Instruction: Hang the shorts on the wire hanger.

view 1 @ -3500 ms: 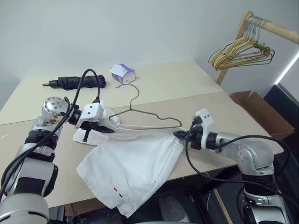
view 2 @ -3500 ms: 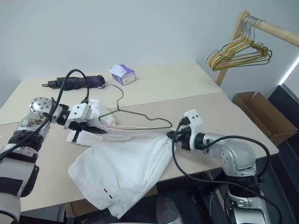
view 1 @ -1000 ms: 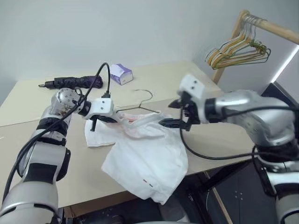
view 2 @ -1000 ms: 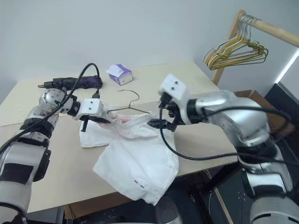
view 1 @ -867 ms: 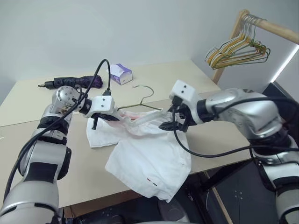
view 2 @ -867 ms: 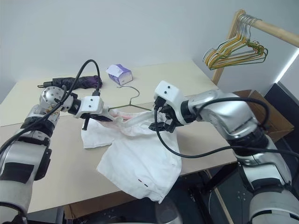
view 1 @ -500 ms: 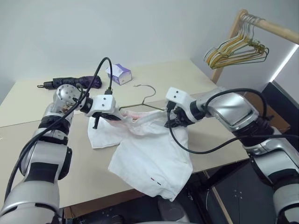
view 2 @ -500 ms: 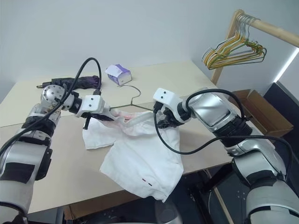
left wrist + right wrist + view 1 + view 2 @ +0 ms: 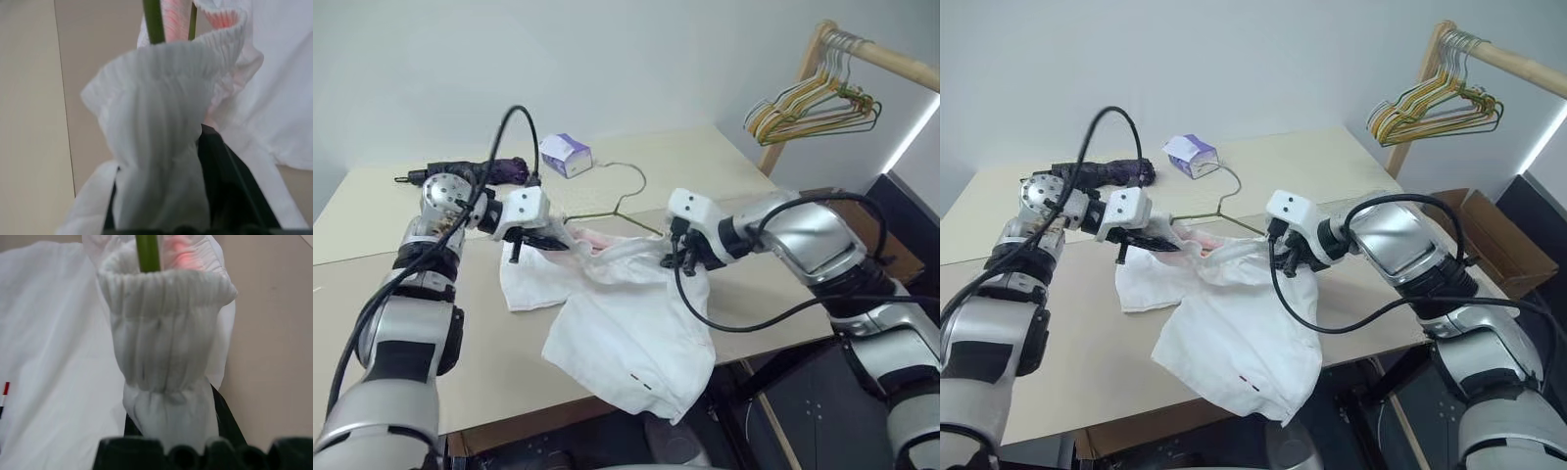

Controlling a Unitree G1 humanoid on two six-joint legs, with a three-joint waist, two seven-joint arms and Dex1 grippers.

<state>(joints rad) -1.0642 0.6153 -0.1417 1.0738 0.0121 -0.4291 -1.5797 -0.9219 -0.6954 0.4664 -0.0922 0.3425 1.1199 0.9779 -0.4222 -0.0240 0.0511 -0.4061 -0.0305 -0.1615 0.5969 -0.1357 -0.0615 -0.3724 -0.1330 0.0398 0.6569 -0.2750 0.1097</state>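
White shorts (image 9: 617, 313) drape off the near edge of the surface (image 9: 724, 166), waistband grasped by left end effector (image 9: 548, 242) and right end effector (image 9: 674, 258), hanger (image 9: 617, 201) threaded inside.

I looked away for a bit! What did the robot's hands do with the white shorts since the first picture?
The right gripper let go of the side of the shorts, swung in and shut on the waistband. The shorts got bunched toward the middle, and the wire hanger tipped up, its hook higher. The left gripper kept its hold on the waistband. The umbrella and small box stayed put.
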